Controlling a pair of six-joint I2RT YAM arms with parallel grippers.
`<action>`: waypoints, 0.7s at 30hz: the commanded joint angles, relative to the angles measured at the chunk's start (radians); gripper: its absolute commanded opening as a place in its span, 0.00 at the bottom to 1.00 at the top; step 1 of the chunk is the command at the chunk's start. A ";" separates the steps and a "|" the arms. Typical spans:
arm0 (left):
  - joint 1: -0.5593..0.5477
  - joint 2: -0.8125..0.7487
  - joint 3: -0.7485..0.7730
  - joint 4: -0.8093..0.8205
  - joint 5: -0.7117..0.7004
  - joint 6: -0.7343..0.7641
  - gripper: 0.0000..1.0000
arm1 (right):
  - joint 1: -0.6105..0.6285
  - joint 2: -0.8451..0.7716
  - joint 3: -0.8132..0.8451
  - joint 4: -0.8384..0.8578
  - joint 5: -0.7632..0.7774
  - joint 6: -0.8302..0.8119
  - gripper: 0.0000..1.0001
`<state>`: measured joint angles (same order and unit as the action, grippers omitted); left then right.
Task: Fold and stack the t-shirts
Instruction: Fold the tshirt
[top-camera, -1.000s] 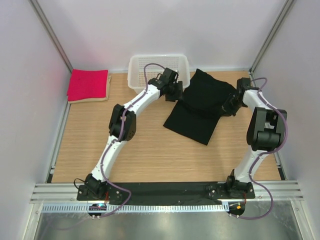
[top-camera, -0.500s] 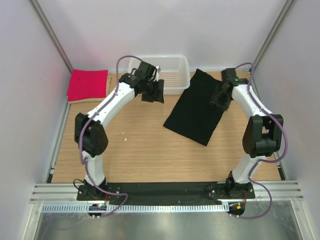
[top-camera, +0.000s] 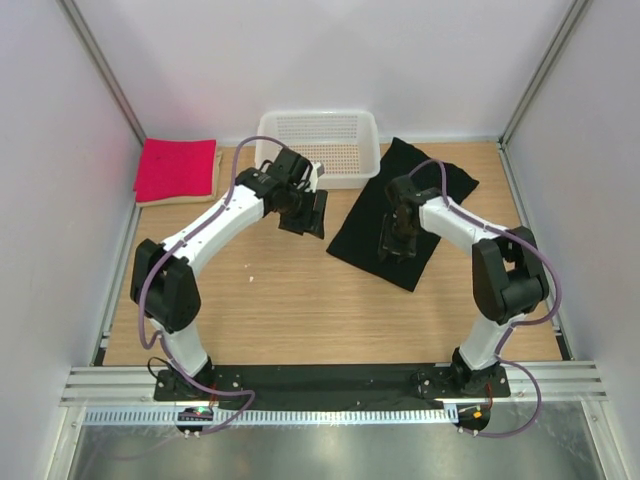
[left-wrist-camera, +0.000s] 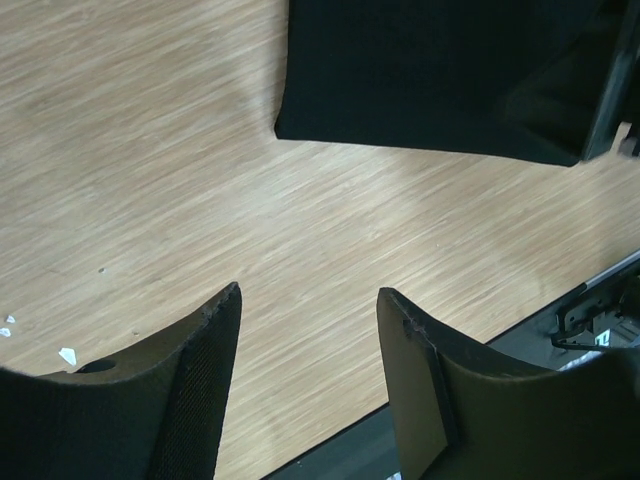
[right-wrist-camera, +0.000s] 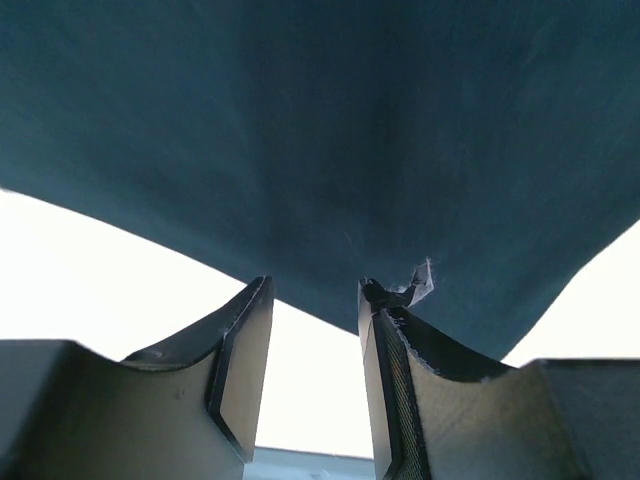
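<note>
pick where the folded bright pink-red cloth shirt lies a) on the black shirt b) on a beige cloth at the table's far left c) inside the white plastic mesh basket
b: the bright pink-red cloth shirt rests on the beige cloth, left of the white plastic mesh basket.

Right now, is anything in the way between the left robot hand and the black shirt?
No. Only wooden table shows between the left gripper and the black t-shirt. The white basket sits farther back, not between them.
</note>
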<state>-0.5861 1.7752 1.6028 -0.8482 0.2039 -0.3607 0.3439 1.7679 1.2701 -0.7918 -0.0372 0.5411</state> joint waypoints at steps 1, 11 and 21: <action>0.003 -0.063 -0.004 0.000 0.029 0.013 0.57 | 0.007 -0.084 -0.106 0.040 0.028 0.005 0.46; -0.006 -0.095 -0.015 -0.020 0.057 -0.009 0.57 | 0.079 -0.100 -0.330 0.083 0.051 0.031 0.45; -0.015 -0.131 -0.041 -0.034 0.077 -0.011 0.57 | 0.161 -0.481 -0.562 -0.019 -0.054 0.122 0.45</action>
<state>-0.5915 1.6890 1.5696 -0.8696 0.2481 -0.3664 0.5003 1.3808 0.7071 -0.6903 -0.0784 0.6357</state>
